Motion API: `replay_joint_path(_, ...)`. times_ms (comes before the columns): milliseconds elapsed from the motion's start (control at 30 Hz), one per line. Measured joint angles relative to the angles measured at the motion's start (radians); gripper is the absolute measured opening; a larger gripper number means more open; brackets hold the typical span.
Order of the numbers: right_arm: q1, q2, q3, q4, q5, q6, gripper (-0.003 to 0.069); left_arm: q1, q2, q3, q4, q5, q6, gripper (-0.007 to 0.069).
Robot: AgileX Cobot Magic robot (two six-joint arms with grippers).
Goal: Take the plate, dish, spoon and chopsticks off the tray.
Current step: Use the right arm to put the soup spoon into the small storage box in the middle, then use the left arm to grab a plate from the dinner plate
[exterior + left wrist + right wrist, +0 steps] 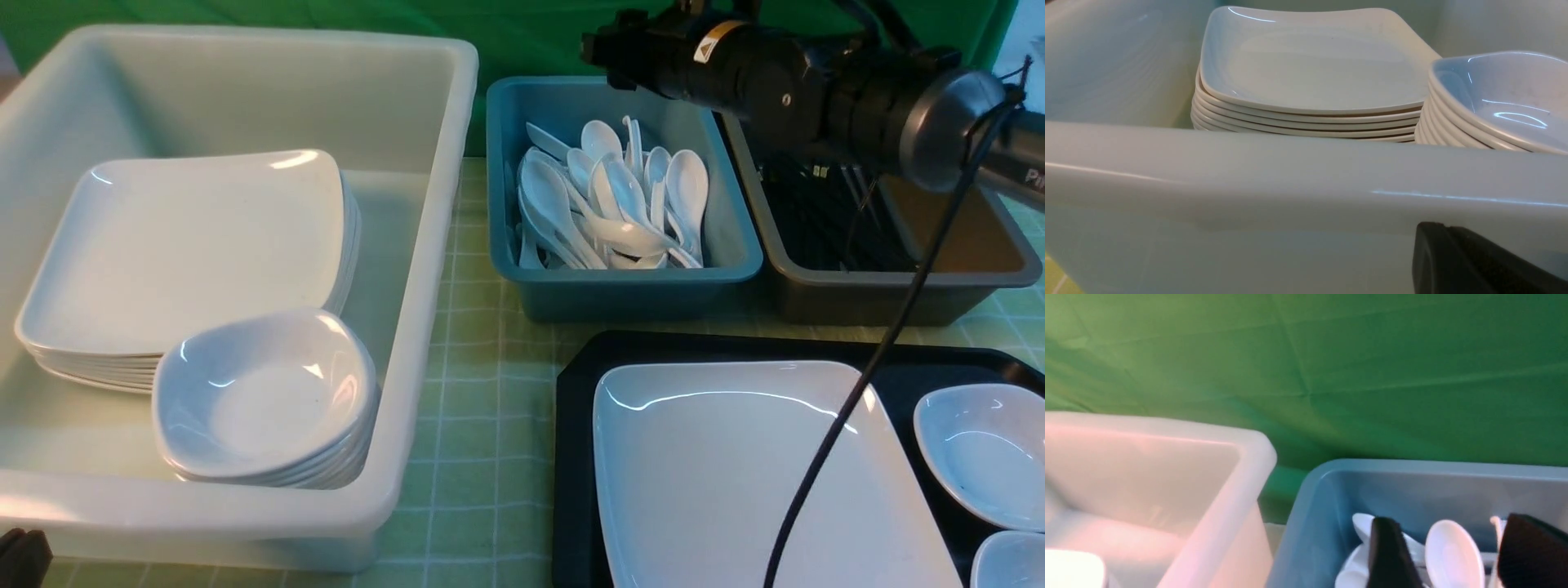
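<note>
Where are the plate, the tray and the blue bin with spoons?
plate (702, 482): front view, its flat middle.
tray (574, 490): front view, its left rim.
blue bin (637, 300): front view, its near wall.

Looking over the rim of a big milky-white plastic bin (1249, 171)

Inside, a stack of glossy white rectangular plates (1310, 69) with rounded corners sits just beside a stack of small deep white dishes (1498, 102). Outside the near wall, a black edge of the left gripper (1470, 265) shows, along with a sliver of green checked cloth (1057, 281).
</note>
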Motion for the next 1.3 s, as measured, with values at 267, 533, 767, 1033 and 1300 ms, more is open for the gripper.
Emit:
replay_joint_path(267, -0.001, -0.328, -0.007, 0.0, 0.439, -0.297, 0.0088, 0.0, 0.0, 0.0, 0.0, -0.001, 0.0, -0.0002)
replay_joint_path(533, -0.003, -0.644, -0.01, -0.055, 0.962, -0.376, 0.002, 0.0, 0.0, 0.0, 0.0, -0.006, 0.0, -0.0002)
replay_joint_path(767, -0.005, -0.887, 0.107, -0.141, 1.155, -0.345, 0.0017, 0.0, 0.0, 0.0, 0.0, -0.006, 0.0, -0.0002)
replay_joint_path(1033, -0.006, -1.234, 0.403, -0.169, 1.161, -0.283, 0.002, 0.0, 0.0, 0.0, 0.003, -0.008, 0.0, -0.0002)
replay_joint_path(1300, -0.006, -1.604, 0.757, -0.17, 1.098, -0.211, 0.0029, 0.0, 0.0, 0.0, -0.039, -0.015, -0.063, -0.0002)
